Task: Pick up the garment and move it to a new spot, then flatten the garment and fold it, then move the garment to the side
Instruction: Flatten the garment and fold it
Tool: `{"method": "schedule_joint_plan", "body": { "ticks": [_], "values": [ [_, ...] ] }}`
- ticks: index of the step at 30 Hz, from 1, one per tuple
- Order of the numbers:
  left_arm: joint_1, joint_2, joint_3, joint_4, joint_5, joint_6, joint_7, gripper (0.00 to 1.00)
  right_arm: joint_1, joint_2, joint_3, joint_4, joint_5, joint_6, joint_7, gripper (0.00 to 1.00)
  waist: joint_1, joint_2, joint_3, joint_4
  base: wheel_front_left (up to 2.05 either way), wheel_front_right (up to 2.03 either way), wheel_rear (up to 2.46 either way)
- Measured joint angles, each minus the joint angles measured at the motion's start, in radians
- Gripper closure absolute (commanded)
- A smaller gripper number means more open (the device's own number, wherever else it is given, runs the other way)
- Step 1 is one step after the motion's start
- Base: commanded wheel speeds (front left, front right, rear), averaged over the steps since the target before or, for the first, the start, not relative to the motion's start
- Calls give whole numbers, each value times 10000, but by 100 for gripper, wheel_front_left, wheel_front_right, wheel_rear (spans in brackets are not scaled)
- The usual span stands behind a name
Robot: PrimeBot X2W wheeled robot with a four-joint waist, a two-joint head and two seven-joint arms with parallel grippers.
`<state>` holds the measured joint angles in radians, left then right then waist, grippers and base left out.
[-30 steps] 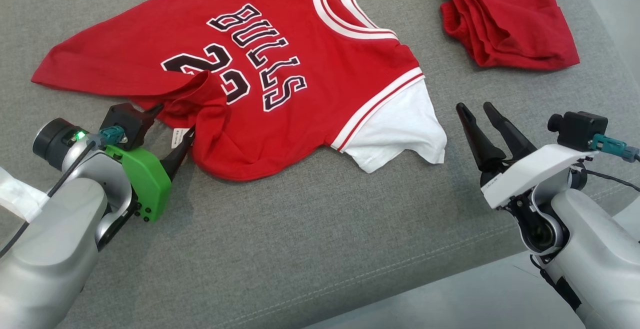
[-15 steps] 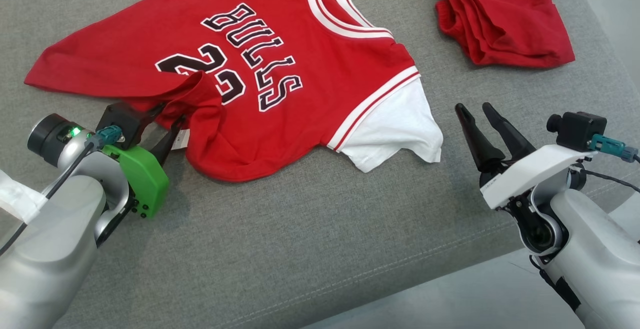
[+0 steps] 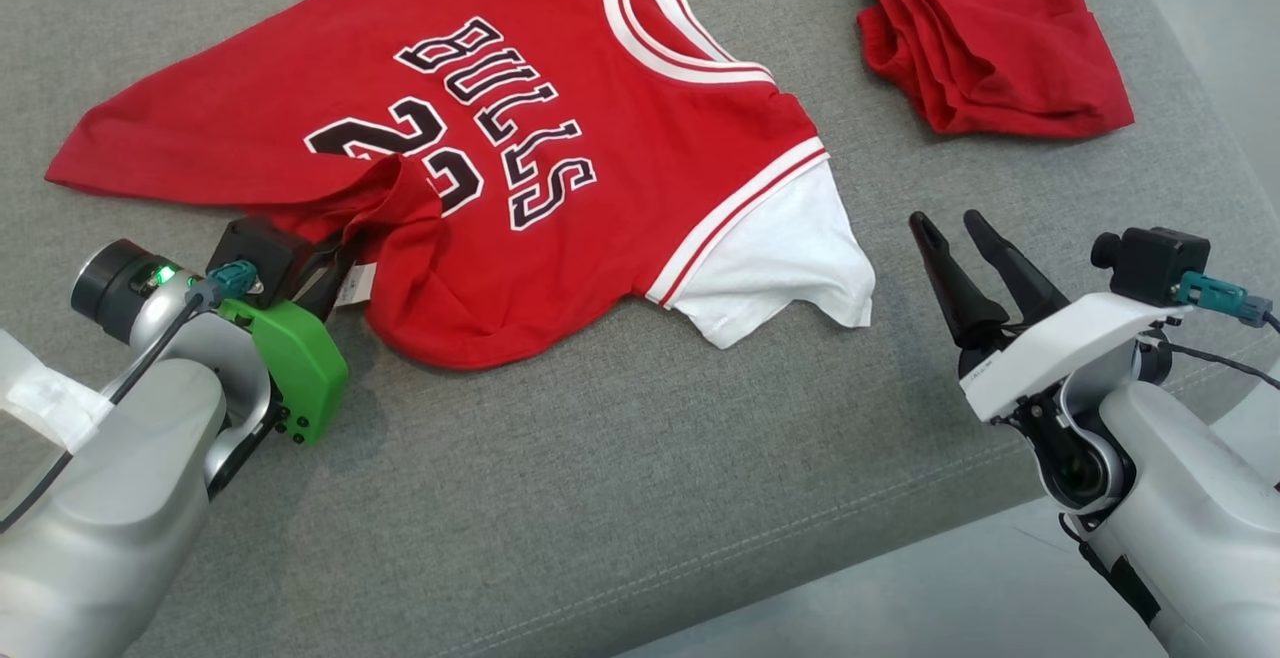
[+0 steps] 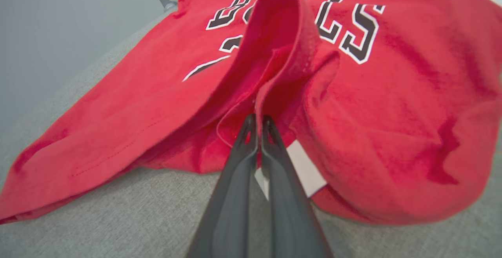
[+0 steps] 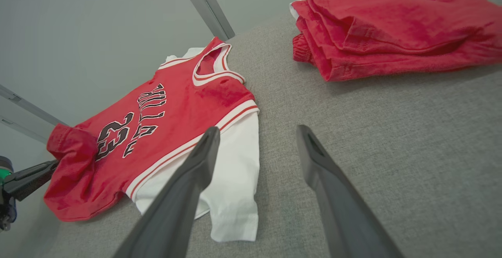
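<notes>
- The red jersey (image 3: pixel 560 138) is lying spread out on the grey cushion (image 3: pixel 600 498), printed side up, with its black-and-white lettering and number showing and its neck opening pointing toward the far edge
- The left gripper (image 3: pixel 345 243) is pinching the jersey at its near left part, jaws pressed together on a fold of red cloth; in the left wrist view the two dark fingers (image 4: pixel 235 179) are meeting at their tips (image 4: pixel 257 119), and the fold is rising in a ridge beyond them
- A white label (image 4: pixel 304 168) is poking out from under the jersey just beside those fingers
- A white sleeve (image 3: pixel 790 258) is sticking out from the jersey's striped armhole, lying flat on the cushion toward the right gripper
- The right gripper (image 3: pixel 945 221) is hovering with its jaws spread apart, gripping nothing, near the white sleeve but not touching it
- A folded red garment (image 3: pixel 990 38) is sitting on the cushion's far right part, apart from the jersey
</notes>
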<state>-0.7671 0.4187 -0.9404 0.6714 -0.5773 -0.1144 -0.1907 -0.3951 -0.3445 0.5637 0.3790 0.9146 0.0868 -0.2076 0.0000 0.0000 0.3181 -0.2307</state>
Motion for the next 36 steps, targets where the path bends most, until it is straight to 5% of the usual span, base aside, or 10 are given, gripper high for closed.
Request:
{"method": "schedule_joint_plan", "body": {
  "ticks": [21,36],
  "values": [
    [2279,892,878,-1839,-1707,-29,-305,100,598,-79,-276,263,236,-4,-77,0,0,0,-582,1015,0,0,0],
    [4275,2067,1962,-3269,-2920,899,-403,100,1406,165,-336,926,761,-173,-23,0,0,0,-935,1621,0,0,0]
  ]
}}
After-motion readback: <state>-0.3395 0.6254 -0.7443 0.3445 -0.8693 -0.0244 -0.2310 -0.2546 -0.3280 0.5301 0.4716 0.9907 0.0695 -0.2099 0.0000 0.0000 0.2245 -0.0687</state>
